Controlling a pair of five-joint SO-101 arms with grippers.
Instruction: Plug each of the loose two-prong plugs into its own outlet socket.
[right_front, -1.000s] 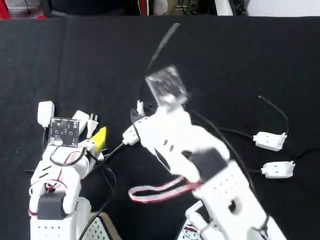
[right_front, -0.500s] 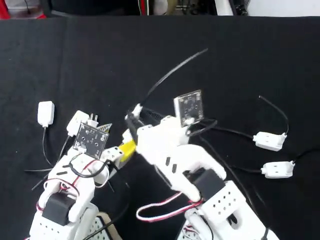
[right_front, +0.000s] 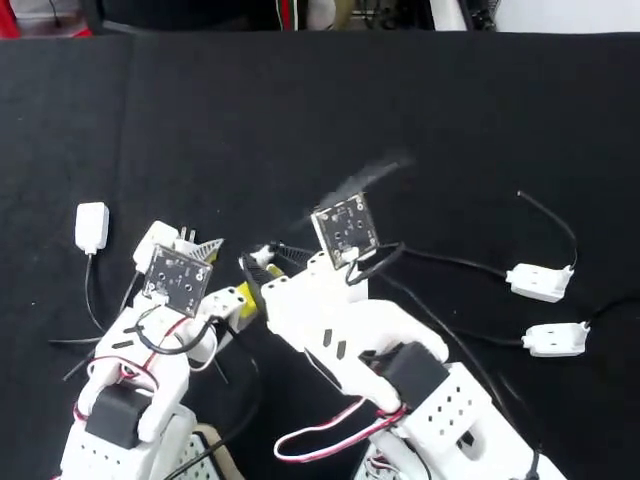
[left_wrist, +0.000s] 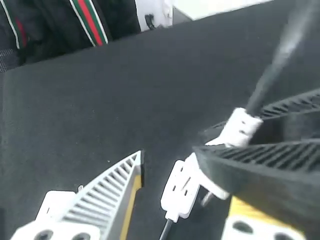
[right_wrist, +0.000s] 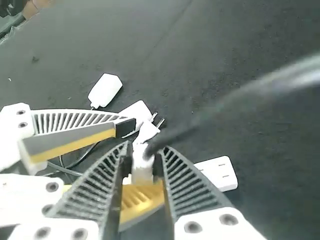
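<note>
The right arm (right_front: 340, 320) bends low beside the left arm (right_front: 140, 350), nearer than half a second ago. The left gripper (left_wrist: 167, 160) gapes wide, with a white socket (left_wrist: 179, 189) on the table beyond it. The right gripper (right_wrist: 144, 150) pinches a plug (right_wrist: 141, 170) (its cord (right_wrist: 220, 102) a blur).

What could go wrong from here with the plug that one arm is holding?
1. The right gripper grips the plug very close to the left gripper, so their fingers could collide.
2. The outlet socket lies loose on the table. A push may slide it away rather than seat the prongs.
3. The plug's black cable rises off the table and could snag on an arm.
</note>
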